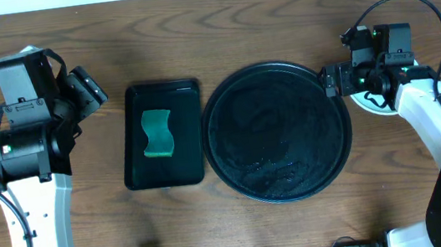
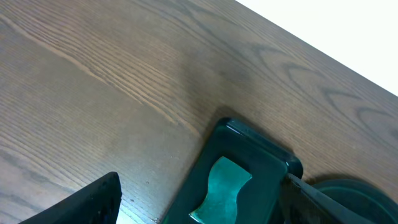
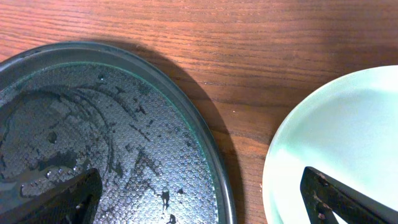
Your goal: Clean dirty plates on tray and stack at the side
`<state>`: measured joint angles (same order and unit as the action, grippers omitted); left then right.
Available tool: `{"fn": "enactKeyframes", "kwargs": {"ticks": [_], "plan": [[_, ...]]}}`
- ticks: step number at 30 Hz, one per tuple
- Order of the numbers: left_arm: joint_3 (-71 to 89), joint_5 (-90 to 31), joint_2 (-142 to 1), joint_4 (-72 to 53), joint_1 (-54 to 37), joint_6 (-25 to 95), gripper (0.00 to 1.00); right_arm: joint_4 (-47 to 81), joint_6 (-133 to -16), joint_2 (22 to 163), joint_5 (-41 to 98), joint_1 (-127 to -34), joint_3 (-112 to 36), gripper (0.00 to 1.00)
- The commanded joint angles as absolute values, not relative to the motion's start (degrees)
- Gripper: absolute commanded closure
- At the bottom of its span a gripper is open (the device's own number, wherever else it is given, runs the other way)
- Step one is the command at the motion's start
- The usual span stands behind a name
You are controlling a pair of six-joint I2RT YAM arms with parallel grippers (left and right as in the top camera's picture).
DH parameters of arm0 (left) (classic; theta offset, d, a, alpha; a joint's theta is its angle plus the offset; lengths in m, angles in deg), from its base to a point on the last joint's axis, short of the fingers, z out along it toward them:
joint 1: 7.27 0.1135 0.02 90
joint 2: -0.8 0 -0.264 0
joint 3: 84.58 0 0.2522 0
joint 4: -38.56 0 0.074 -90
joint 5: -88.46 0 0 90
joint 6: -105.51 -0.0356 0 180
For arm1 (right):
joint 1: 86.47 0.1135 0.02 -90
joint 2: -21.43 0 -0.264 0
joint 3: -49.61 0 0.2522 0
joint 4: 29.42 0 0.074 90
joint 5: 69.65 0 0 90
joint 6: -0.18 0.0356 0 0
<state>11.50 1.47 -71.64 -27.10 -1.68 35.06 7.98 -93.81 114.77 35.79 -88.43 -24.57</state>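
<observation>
The round black tray (image 1: 276, 132) sits mid-table with a wet, streaked floor and no plate on it. Pale-mint plates (image 1: 366, 103) lie on the wood just right of it, mostly hidden under my right arm, so I cannot tell how many. In the right wrist view one clean plate (image 3: 336, 137) fills the right side, with the tray rim (image 3: 205, 143) to its left. My right gripper (image 3: 202, 202) is open, one finger over the tray, the other over the plate. My left gripper (image 1: 88, 86) is open at the far left, holding nothing.
A smaller rectangular black tray (image 1: 135, 142) with a green sponge (image 1: 157, 134) lies left of the round tray. In the left wrist view the sponge (image 2: 224, 190) shows between my open fingers (image 2: 81, 205), well below them. Bare wood surrounds both trays.
</observation>
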Motion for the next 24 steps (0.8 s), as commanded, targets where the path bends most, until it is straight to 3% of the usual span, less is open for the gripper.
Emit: {"fn": "enactKeyframes", "kwargs": {"ticks": [1, 8, 24], "plan": [[12.51, 2.17, -71.95, -27.06, -1.44, 35.54, 0.19, 10.03, -93.74, 111.65, 35.6, -87.86, -25.14, 0.01], [12.51, 2.17, -71.95, -27.08, -1.44, 35.54, 0.19, 14.99, -93.77, 99.54, 35.53, -87.75, -25.14, 0.01], [12.51, 2.17, -71.95, -27.08, -1.44, 35.54, 0.18, 11.41, -93.74, 69.6, 35.2, -87.75, -19.57, 0.01]]}}
